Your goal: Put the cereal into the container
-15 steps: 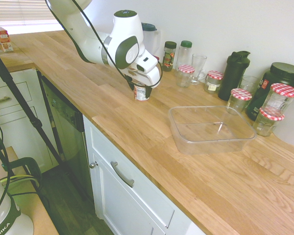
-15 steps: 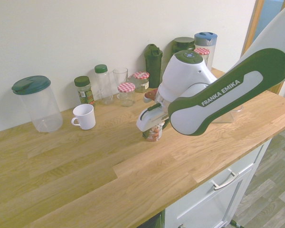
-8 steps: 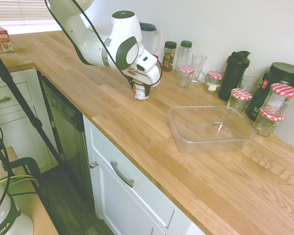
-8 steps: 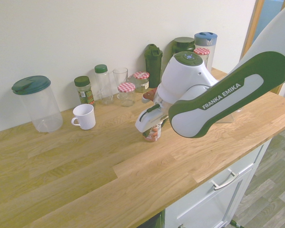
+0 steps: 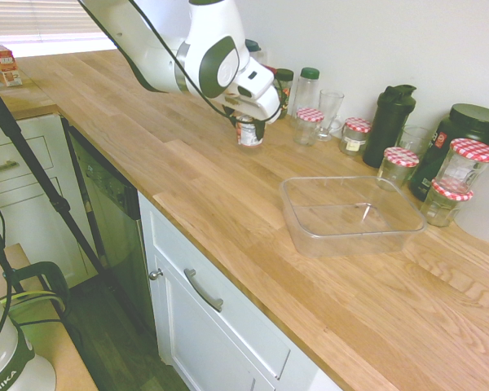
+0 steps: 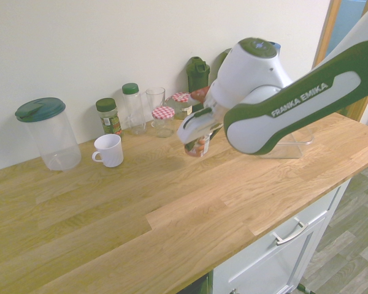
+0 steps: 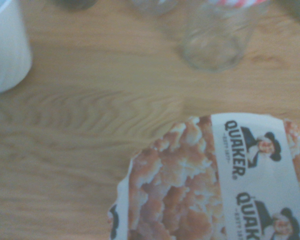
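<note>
**Cereal up off the tabletop**

Your claw [image 5: 249, 122] is clenched on the cereal [image 5: 248, 133], holding it clear above the wooden tabletop [image 5: 228, 195], near the checked-lid jars [image 5: 309, 125]. Off to its right, the clear container [image 5: 352, 216] sits well apart.

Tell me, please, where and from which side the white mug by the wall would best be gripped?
I'd take the white mug by its rim, from above, one finger inside and one outside. It stands upright with its mouth open, and its handle points toward the lidded pitcher, so the far side wall is free. The space above it looks clear.
</note>
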`<move>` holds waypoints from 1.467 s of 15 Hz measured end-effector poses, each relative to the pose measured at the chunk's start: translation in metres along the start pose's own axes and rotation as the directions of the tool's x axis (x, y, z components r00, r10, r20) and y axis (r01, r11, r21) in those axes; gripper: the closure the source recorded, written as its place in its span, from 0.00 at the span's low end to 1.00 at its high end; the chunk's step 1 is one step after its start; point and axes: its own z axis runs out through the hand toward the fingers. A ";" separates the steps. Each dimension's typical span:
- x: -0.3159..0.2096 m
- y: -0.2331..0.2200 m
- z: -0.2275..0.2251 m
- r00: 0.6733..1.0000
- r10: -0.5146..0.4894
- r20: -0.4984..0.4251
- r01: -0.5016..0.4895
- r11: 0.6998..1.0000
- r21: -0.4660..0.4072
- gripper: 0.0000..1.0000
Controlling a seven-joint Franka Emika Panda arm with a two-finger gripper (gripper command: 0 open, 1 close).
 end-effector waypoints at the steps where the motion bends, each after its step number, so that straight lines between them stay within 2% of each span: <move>1: 0.021 0.011 -0.011 0.999 0.026 -0.028 -0.026 1.000 0.001 1.00; 6: 0.115 0.098 -0.048 0.978 0.149 -0.148 -0.155 0.987 -0.032 1.00; 8: 0.136 0.147 -0.048 0.966 0.199 -0.163 -0.213 0.975 -0.069 1.00; 11: 0.139 0.201 -0.038 0.950 0.268 -0.158 -0.286 0.953 -0.104 1.00; 16: 0.124 0.242 -0.001 0.940 0.321 -0.114 -0.339 0.916 -0.215 1.00; 21: 0.114 0.238 0.011 0.937 0.340 -0.085 -0.350 0.906 -0.237 1.00; 22: 0.112 0.237 0.013 0.937 0.341 -0.075 -0.349 0.905 -0.243 0.00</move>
